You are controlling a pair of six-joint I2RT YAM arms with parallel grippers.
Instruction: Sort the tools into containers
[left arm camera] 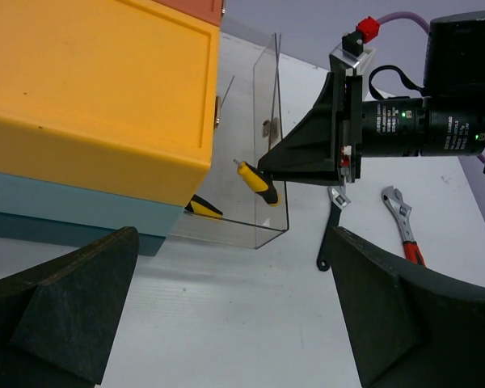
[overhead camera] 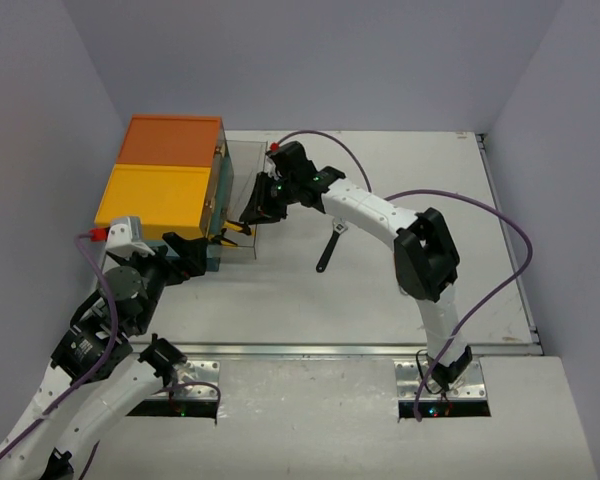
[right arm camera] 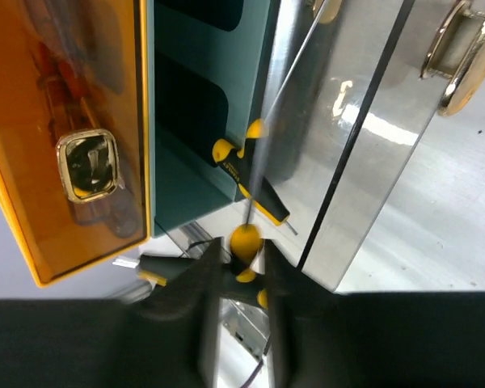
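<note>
From above, we are looking at the teal box unit with one orange and one yellow top (overhead camera: 155, 195), sitting at ten o'clock on the white table (overhead camera: 400, 300). Its clear plastic pull-out drawer (overhead camera: 238, 180) is sticking out toward three o'clock. The right gripper (overhead camera: 252, 212) is reaching into that drawer. The left gripper (overhead camera: 198, 252) is hovering at the unit's five o'clock corner, jaws spread wide and holding nothing. A black wrench (overhead camera: 329, 250) is lying at four o'clock from the drawer.

Through the left wrist camera, we are seeing the right gripper pinching a yellow-and-black screwdriver (left arm camera: 257, 183) above the drawer floor, jaws drawn close on its handle. A second yellow-and-black tool (left arm camera: 202, 208) is lying inside, at eight o'clock from it.

Through the right wrist camera, the handle is sitting between the fingertips, its thin shaft pointing toward twelve o'clock. We are judging the screwdriver light, stiff and sturdy, with a smooth moulded handle. That thick handle is the place to grip, since the slim shaft would likely slip.
</note>
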